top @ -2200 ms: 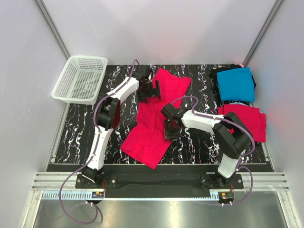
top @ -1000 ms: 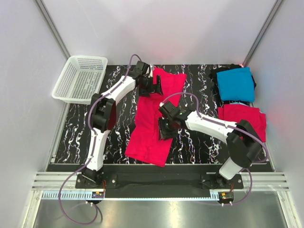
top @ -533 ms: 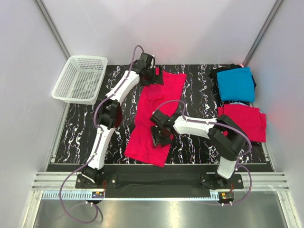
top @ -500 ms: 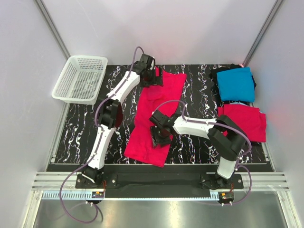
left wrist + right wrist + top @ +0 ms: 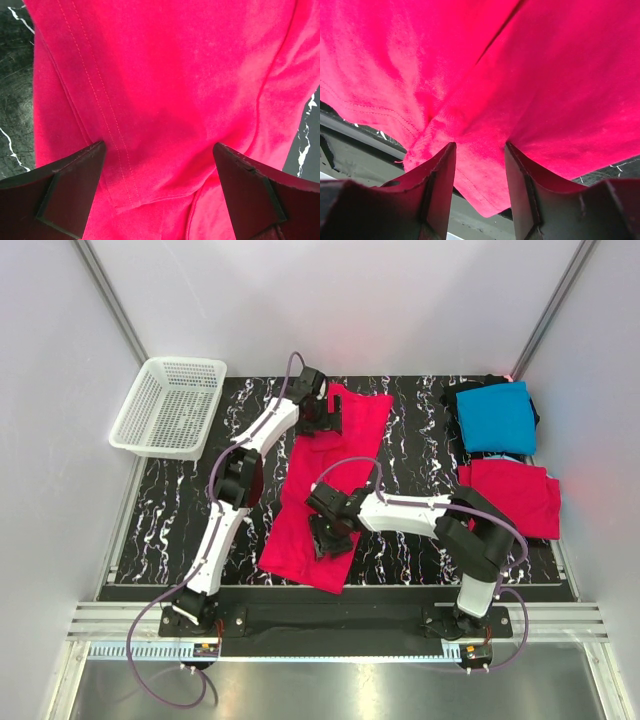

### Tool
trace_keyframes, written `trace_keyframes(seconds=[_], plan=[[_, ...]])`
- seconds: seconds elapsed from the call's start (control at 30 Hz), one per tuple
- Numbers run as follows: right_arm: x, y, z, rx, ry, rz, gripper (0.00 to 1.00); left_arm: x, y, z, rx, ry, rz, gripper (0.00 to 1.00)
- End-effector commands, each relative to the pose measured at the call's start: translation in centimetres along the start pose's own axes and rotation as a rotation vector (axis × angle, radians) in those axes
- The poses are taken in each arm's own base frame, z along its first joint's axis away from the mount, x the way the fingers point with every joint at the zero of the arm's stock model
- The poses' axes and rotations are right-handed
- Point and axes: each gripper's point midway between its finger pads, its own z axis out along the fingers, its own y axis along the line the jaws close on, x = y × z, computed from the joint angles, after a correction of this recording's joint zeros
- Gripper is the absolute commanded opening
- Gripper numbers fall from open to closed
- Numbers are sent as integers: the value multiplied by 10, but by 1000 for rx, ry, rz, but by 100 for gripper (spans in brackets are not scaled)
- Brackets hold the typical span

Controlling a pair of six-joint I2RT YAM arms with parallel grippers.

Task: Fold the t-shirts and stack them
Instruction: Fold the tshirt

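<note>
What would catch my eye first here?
A bright pinkish-red t-shirt lies stretched along the middle of the black marbled table. The right gripper hangs partly open over its near end; the left gripper hangs open over its far end. A folded turquoise t-shirt sits at the far right corner.

Black marble-look desk (image 5: 170, 510) veined with white, plain white walls (image 5: 350, 300) on three sides, slanting grey metal posts (image 5: 110, 300) in the far corners, white mesh basket (image 5: 135, 410) far left, silver rail (image 5: 330, 625) along the near edge (shiny steel sheet (image 5: 330, 690) beyond it), soft even light.
</note>
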Motion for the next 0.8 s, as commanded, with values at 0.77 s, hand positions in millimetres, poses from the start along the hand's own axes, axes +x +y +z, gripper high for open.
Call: trace_keyframes(seconds=[0.77], plan=[[79,-102,-9,414,123,241,39,-26,81,-10,-219,-82,-182,99]])
